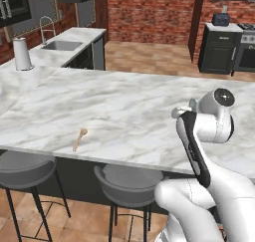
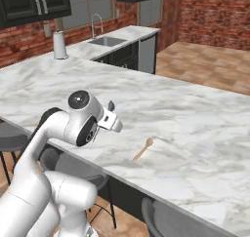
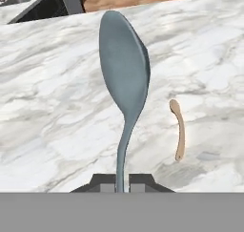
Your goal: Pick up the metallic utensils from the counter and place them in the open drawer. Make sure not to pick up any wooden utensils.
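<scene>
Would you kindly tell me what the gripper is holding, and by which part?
The gripper is shut on a grey metal spoon, clamped at the end of its thin handle, bowl pointing away.

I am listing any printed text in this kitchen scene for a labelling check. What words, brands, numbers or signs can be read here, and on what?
None: no readable text stands on the marble counter, the wooden spoon, the metal spoon held in the gripper, the white canister or the dark cabinets.

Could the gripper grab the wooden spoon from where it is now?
Probably not: the gripper is shut on the metal spoon, so its jaws are occupied, though nothing on the counter blocks the wooden spoon.
</scene>
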